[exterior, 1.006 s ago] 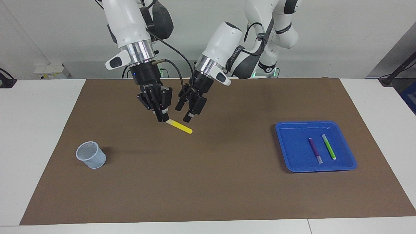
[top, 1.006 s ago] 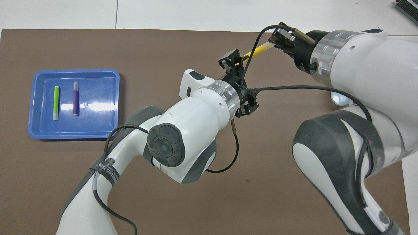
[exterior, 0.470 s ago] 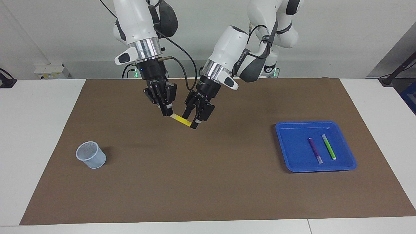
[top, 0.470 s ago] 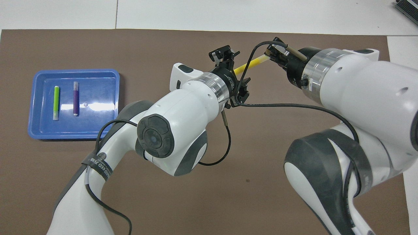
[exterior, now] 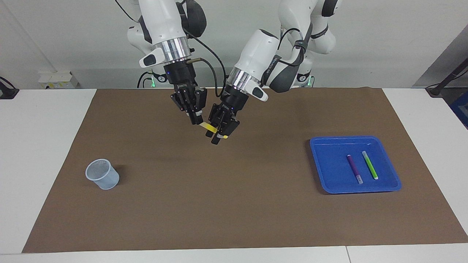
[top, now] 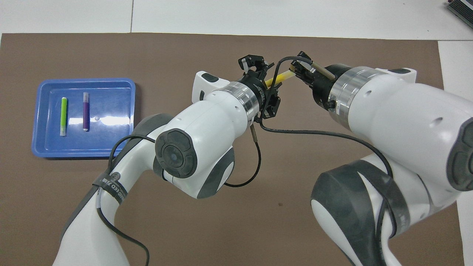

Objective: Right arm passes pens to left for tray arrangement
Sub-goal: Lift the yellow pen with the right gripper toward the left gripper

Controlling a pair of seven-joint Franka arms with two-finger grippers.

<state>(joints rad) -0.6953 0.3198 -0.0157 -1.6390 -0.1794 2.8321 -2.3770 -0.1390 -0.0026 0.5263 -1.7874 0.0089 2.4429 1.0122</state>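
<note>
You've got both arms meeting up in the air over the brown mat [exterior: 234,204], toward the side of it away from the robots. The right gripper [exterior: 198,124] is clamped tight on the pale end of the yellow pen [exterior: 209,127], fingertips pinched together on it. The pen hangs off the table, sloping down from that grip toward the left gripper [exterior: 217,137].

The left gripper has its fingers around the pen's other end; a bit of yellow pokes out past them. Can't tell from either view whether its pads are actually pressing the pen yet or just sitting on each side of it, so treat that grip as unconfirmed. From overhead you see approx. the same thing: yellow pen [top: 277,78] bridging the right gripper [top: 295,71] and the left gripper [top: 266,75], w/ the left wrist covering most of the contact.

The blue tray [exterior: 321,146] sits on the mat toward the left arm's end of the table, nearer to the robots than the grippers. 2 pens lie flat in it, side by side, not touching: the purple pen [exterior: 354,168] and the green pen [exterior: 369,164], the green one closer to the table end. The purple one's pale end points away from the robots, the green one's toward them.

A small pale-blue cup [exterior: 102,174] stands on the mat toward the right arm's end, well apart from everything else.
</note>
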